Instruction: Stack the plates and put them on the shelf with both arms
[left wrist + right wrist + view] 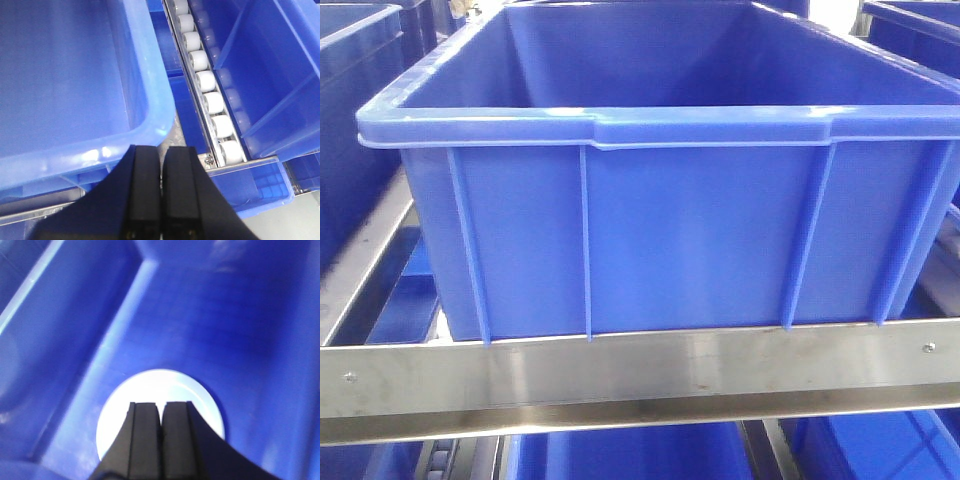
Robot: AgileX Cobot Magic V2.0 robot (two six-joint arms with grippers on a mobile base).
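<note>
A pale white round plate (160, 386) lies flat on the floor of a blue crate (210, 315) in the right wrist view. My right gripper (160, 404) hovers over its near half, shut, with nothing between the fingers, and hides the plate's near edge. My left gripper (163, 148) is shut and empty too, hanging over the rounded corner of a blue crate (75, 90). The shelf shows as a brushed steel front rail (640, 370) with small screws, and a blue crate (660, 230) stands on it. Neither gripper shows in the front view.
A track of white rollers (207, 95) runs between the left crate and another blue crate (270, 65) to its right. More blue crates stand on the level below (620, 455) and at both sides of the shelf (350, 120).
</note>
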